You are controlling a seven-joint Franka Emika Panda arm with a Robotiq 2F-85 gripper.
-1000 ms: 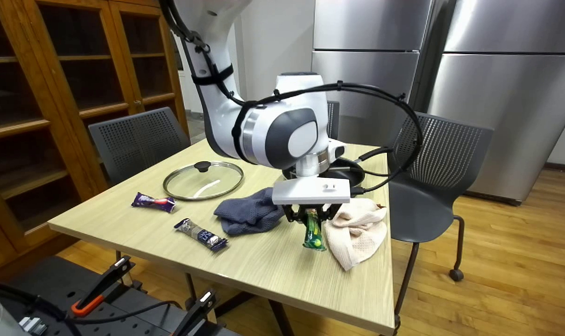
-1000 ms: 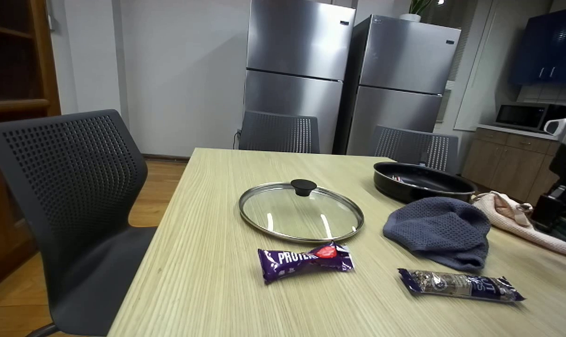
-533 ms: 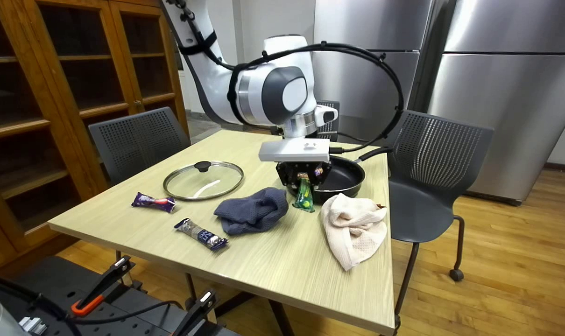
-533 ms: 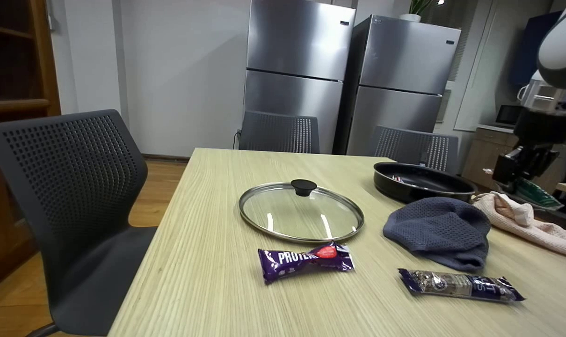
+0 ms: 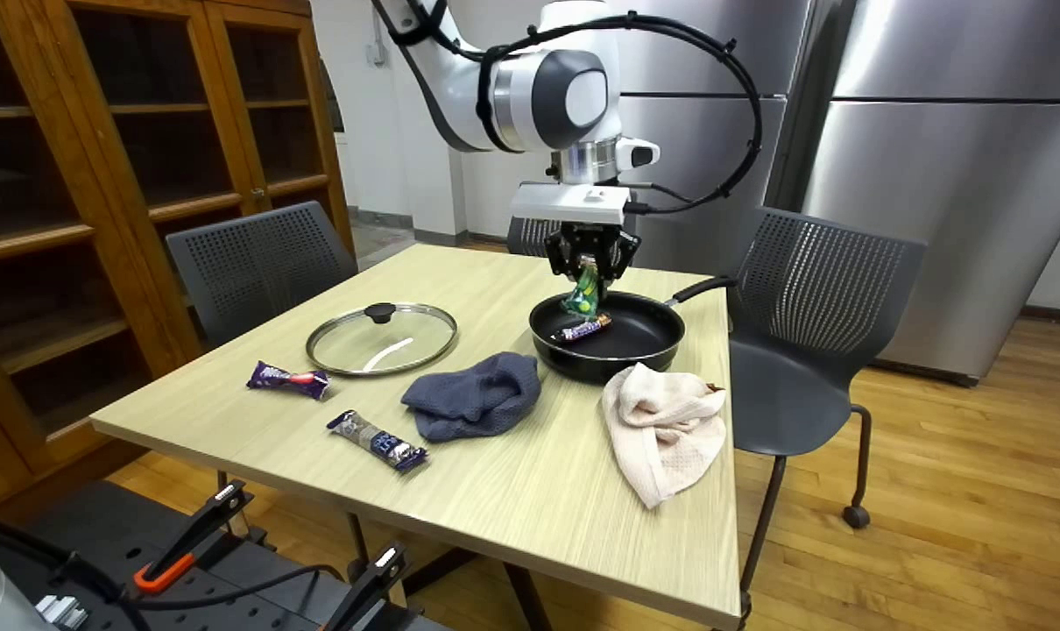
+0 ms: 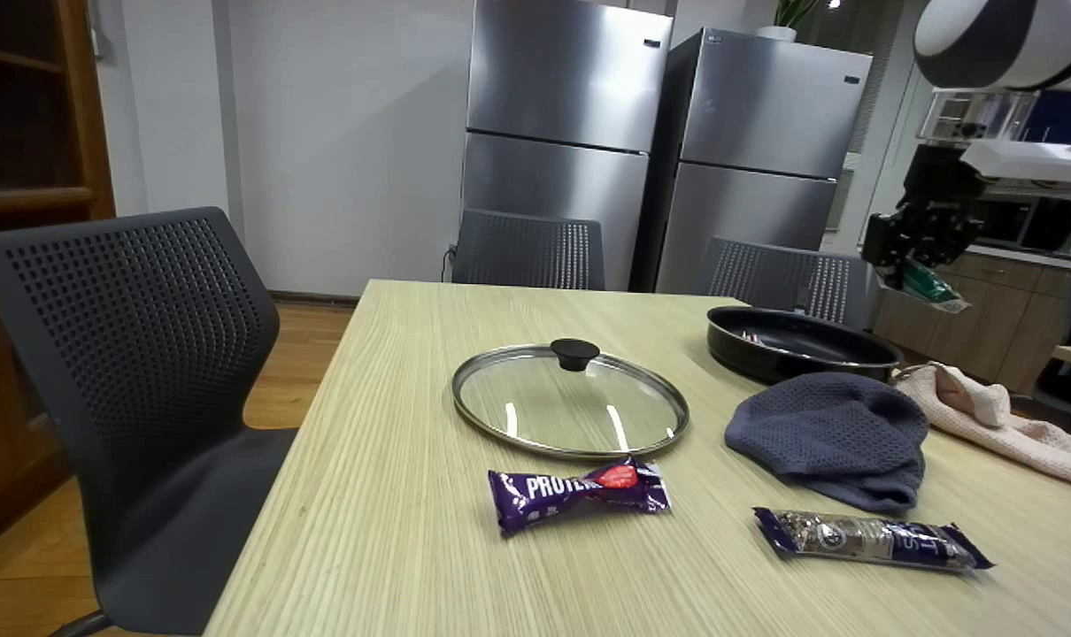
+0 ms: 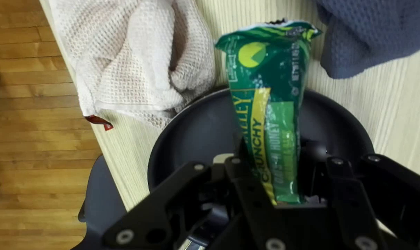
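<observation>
Above a pale table [image 5: 530,499], the gripper [image 5: 590,279] clasps a green bar [image 7: 267,97], apart from the black pan [image 5: 646,333] below. Fingers [image 7: 308,170] partly hide its held end; in an exterior view the pan's wall mostly masks a small wrapper [image 6: 751,337]. The handle [image 5: 705,288] ends near the table's edge.

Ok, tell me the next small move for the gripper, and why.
Probably lower the gripper a little without letting go: it holds the green bar clear above the pan, and the wrist view shows the pan beneath the grip. A wrapped bar lies inside the pan, so coming down slowly seems wise.
</observation>
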